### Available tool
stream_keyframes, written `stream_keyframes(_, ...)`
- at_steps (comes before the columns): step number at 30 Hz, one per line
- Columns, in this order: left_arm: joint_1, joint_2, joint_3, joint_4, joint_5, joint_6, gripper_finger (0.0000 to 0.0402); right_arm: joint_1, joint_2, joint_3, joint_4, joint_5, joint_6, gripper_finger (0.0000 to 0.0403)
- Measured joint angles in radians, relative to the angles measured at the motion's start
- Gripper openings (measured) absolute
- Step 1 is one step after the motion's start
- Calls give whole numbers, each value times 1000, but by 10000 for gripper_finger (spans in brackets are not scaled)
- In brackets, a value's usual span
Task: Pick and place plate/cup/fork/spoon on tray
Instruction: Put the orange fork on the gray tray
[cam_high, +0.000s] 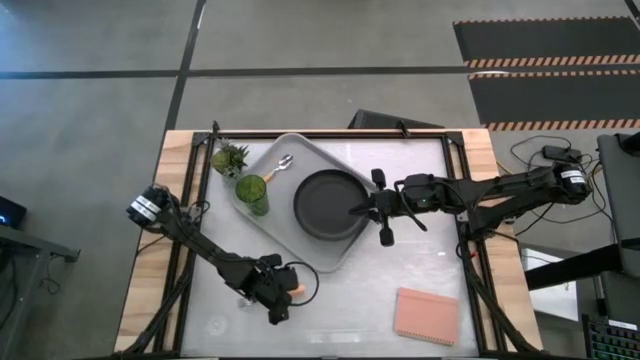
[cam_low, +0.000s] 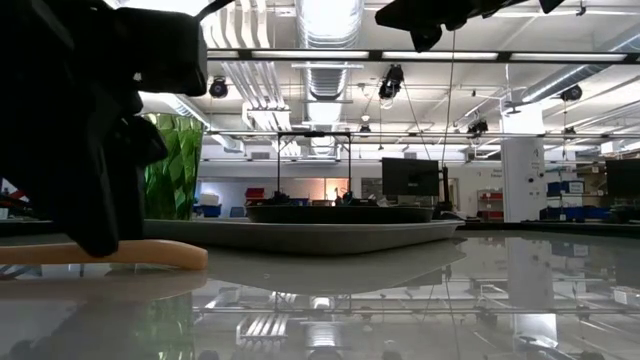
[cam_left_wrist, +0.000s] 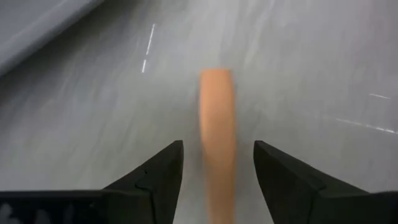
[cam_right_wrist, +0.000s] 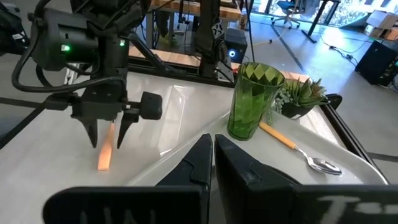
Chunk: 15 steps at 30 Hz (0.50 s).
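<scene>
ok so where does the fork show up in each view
high view: fork near the front left of the table, by the left gripper.
low view: orange handle at far left.
left wrist view: centre, between the open fingers.
right wrist view: left, under the left gripper.
Shared landmark: the left gripper.

- Grey concrete floor (cam_high: 90, 60) with dark seams surrounds the table.
- Striped hazard mat (cam_high: 545, 60) lies on the floor.
- Ceiling ducts (cam_low: 325, 70) and strip lights (cam_low: 325, 20) run overhead.
</scene>
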<state>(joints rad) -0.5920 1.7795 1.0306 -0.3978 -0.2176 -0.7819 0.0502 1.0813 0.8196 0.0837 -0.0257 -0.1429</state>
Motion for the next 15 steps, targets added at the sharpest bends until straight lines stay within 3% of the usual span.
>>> stream_keyframes(4,-1,9,-4,21,1,3,164,0,0,0,-1,0,0,9)
stream_keyframes(12,-1,23,-6,23,1,-39,58,0,0,0,-2,0,0,9)
stream_keyframes(15,-2,22,-6,23,1,-49,50,0,0,0,-2,0,0,9)
